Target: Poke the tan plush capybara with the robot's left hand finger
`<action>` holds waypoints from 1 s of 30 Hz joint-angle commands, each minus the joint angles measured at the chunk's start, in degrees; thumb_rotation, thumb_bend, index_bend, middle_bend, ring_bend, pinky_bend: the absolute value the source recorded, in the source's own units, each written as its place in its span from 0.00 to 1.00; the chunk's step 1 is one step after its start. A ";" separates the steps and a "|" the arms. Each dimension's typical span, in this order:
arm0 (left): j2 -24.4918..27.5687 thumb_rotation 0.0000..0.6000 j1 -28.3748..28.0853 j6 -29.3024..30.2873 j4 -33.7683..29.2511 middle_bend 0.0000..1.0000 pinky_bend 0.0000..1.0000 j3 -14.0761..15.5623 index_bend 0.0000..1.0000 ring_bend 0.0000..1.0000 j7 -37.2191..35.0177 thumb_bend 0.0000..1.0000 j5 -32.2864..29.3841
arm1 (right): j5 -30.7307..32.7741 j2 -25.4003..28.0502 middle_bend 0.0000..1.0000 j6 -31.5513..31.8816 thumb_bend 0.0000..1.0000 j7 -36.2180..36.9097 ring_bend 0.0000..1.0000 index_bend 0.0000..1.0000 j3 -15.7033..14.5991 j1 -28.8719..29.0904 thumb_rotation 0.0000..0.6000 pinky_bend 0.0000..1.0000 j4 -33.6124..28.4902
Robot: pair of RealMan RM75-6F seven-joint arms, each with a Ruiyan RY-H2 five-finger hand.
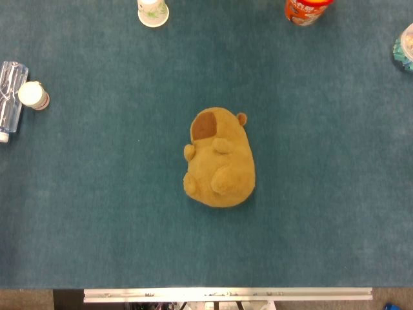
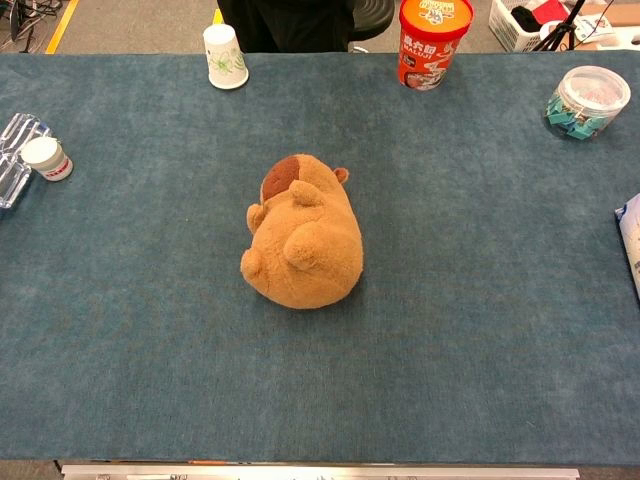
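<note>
- The tan plush capybara point(image 1: 219, 160) lay mid-table point(image 1: 97, 213), well right of the small white bottle point(image 1: 33, 95), long axis running away from me.
- I saw neither robot hand, so their state was unknowable.

We find no legible text. Orange cup point(image 2: 434, 42), beyond capybara point(image 2: 303, 234), bears white lettering, too small for us to read. White paper cup point(image 2: 225, 57) beyond capybara: green print, unreadable.
</note>
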 commanded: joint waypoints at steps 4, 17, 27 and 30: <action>-0.23 1.00 0.17 -0.28 0.04 0.21 0.12 0.13 0.54 0.12 0.10 0.28 -0.06 | -0.24 -0.07 0.30 -0.05 0.00 0.29 0.28 0.26 -0.23 -0.06 1.00 0.38 0.26; 0.59 1.00 -2.01 -5.60 -1.95 0.20 0.12 2.28 0.52 0.10 -3.56 0.31 4.67 | -0.79 0.88 0.30 0.87 0.00 -1.02 0.28 0.26 0.65 0.23 1.00 0.38 -0.84; 7.12 1.00 -7.15 -16.04 -10.97 0.31 0.24 4.46 0.36 0.22 0.47 0.89 7.59 | -1.50 2.72 0.30 -0.27 0.00 -2.27 0.28 0.26 1.76 1.90 1.00 0.38 -3.27; 8.48 1.00 -8.67 -18.89 -13.09 0.45 0.31 4.48 0.35 0.33 0.65 0.92 6.92 | -1.13 2.62 0.30 -0.70 0.00 -2.02 0.28 0.26 1.88 2.18 1.00 0.38 -3.04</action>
